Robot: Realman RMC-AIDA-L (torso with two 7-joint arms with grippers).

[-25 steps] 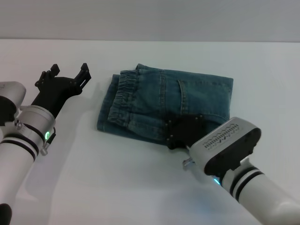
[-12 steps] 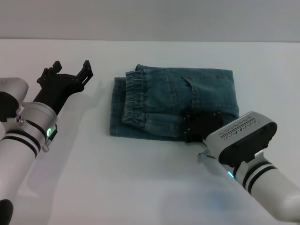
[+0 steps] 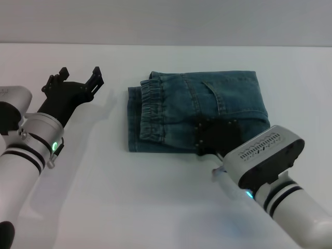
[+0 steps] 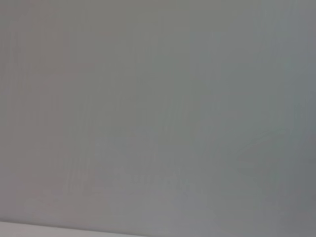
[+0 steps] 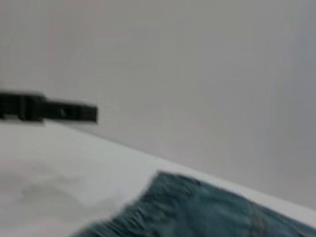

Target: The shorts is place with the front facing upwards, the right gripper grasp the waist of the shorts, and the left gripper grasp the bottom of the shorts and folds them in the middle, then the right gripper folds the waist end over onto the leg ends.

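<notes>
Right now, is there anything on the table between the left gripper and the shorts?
Nothing visible. Only bare white table lies between the left gripper, hovering open to the shorts' left, and the folded shorts. The right gripper is at the shorts' near edge, on the far side from the left one.

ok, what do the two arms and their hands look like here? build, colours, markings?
Both arms are silver-white cylinders with black bands and a small light near the wrist, green on the left, blue on the right. The left hand is a black pronged claw with two fingers. The right hand is black too, behind a silver-grey wrist block with a ribbed strip. No loose cables visible.
</notes>
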